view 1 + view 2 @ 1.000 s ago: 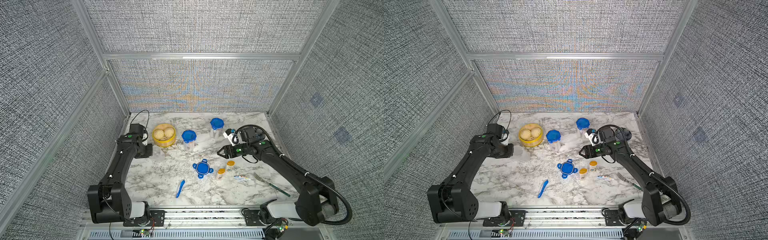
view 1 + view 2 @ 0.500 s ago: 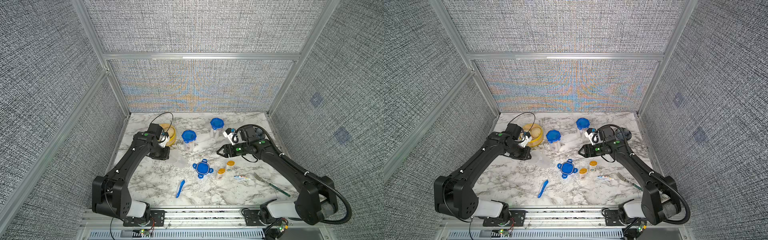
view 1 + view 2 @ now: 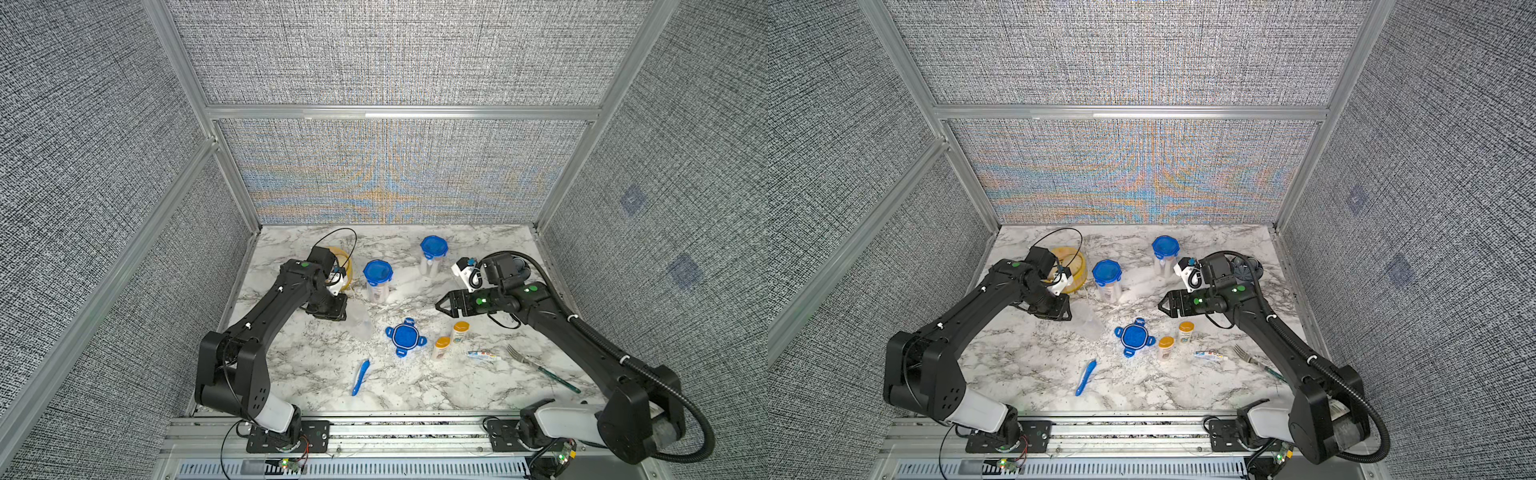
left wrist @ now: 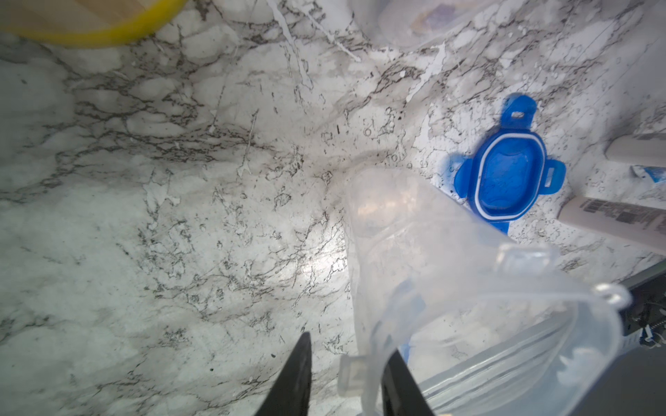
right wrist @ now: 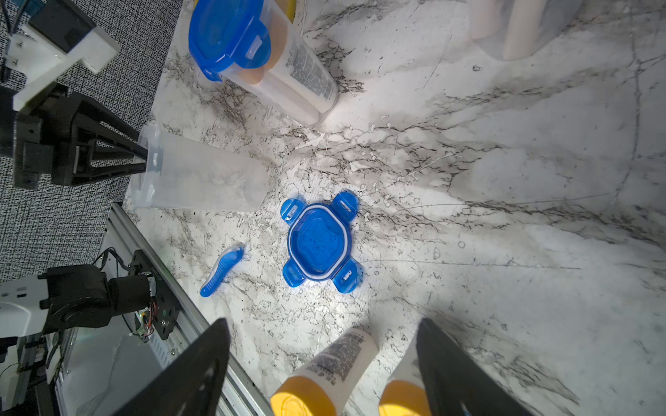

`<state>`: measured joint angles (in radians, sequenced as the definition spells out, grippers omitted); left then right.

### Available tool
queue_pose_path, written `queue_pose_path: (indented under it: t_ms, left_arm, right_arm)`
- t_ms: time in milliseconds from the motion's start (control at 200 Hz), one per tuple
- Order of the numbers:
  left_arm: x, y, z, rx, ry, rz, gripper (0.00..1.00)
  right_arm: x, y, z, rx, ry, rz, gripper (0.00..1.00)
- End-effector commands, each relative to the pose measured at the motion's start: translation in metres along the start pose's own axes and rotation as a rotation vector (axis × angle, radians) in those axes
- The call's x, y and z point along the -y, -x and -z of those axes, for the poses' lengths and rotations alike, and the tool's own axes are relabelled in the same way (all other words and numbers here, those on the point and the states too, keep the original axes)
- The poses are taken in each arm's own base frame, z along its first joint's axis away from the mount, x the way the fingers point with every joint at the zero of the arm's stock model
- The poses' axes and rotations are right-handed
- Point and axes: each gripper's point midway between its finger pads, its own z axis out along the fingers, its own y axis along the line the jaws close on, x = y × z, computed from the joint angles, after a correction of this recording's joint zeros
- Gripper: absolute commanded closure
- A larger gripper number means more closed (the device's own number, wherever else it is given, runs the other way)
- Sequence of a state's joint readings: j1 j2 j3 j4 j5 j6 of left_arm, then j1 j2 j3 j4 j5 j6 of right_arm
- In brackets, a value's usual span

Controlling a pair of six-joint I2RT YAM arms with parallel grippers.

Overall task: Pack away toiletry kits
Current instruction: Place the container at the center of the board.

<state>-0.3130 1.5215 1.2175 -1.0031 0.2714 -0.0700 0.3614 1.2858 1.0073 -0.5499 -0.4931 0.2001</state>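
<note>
Three tubs: two lidded tubs (image 3: 377,280) (image 3: 432,257) stand upright at the back of the table (image 3: 316,361); the open tub (image 3: 360,323) is just in front of them, on the left arm's side.
Open tub axis: tilted, mouth toward the left arm, base down near the loose lid (image 3: 405,336).
Left claw (image 5: 145,159): fingers parted with the open tub's rim between them; a gap shows on one side.
Right claw (image 5: 322,324): spread wide, empty, above the bottles (image 3: 460,331) (image 3: 441,347).
Bottles: upright, orange caps up, side by side; fine print and a barcode, too small to read.
Loose lid: flat, inner face up, four tabs splayed.
Toothbrush (image 3: 360,376): flat, long axis front to back, near the front edge.
Toothpaste tube (image 3: 481,355): flat, long axis side to side, between the bottles and a fork (image 3: 540,368); print unreadable.
</note>
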Motion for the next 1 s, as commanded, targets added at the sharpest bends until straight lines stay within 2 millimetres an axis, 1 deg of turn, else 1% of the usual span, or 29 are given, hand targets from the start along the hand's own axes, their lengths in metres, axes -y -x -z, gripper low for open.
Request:
queue_pose_path:
  t_ms: [0,70,100,145,240,380,480,525,610,670,741,826,866,931,996]
  left_arm:
    - [0.013,0.014,0.012,0.08,-0.055,-0.017,0.58]
    - [0.014,0.017,0.02,0.107,-0.05,-0.026,0.53]
    - [0.015,0.017,0.022,0.113,-0.048,-0.03,0.5]
    - [0.015,0.017,0.026,0.125,-0.047,-0.037,0.47]
    - [0.016,0.016,0.031,0.147,-0.047,-0.05,0.41]
    - [0.017,0.012,0.038,0.2,-0.049,-0.044,0.39]
    - [0.021,0.01,0.044,0.251,-0.065,-0.049,0.34]
    - [0.024,0.009,0.049,0.274,-0.074,-0.063,0.32]
    - [0.034,0.008,0.061,0.333,-0.117,-0.106,0.31]
    - [0.046,0.008,0.072,0.395,-0.175,-0.124,0.31]
    - [0.062,0.008,0.08,0.472,-0.259,-0.174,0.3]
    - [0.075,0.006,0.086,0.531,-0.342,-0.2,0.29]
    - [0.085,0.003,0.089,0.533,-0.402,-0.221,0.29]
    - [0.099,-0.002,0.092,0.521,-0.494,-0.251,0.29]
    - [0.102,-0.002,0.091,0.517,-0.53,-0.235,0.29]
  right_arm:
    - [0.002,-0.002,0.007,0.012,-0.028,0.041,0.19]
    - [-0.003,-0.003,0.014,0.022,-0.028,0.061,0.24]
    - [-0.004,-0.005,0.017,0.021,-0.029,0.062,0.24]
    - [-0.008,-0.009,0.021,0.013,-0.023,0.066,0.29]
    - [-0.017,-0.027,0.022,-0.045,-0.018,0.062,0.35]
    - [-0.021,-0.057,0.019,-0.152,-0.081,0.029,0.35]
    - [-0.021,-0.053,0.02,-0.161,-0.151,0.016,0.35]
    - [-0.022,-0.055,0.02,-0.19,-0.175,0.014,0.35]
    - [-0.019,-0.062,0.02,-0.246,-0.234,0.017,0.35]
    - [-0.021,-0.057,0.025,-0.245,-0.251,0.015,0.35]
    - [-0.025,-0.049,0.03,-0.252,-0.256,0.024,0.35]
    - [-0.034,-0.048,0.035,-0.325,-0.244,-0.003,0.38]
    - [-0.038,-0.052,0.037,-0.367,-0.238,-0.039,0.4]
    - [-0.043,-0.064,0.041,-0.412,-0.236,-0.093,0.42]
    - [-0.045,-0.074,0.047,-0.421,-0.238,-0.148,0.43]
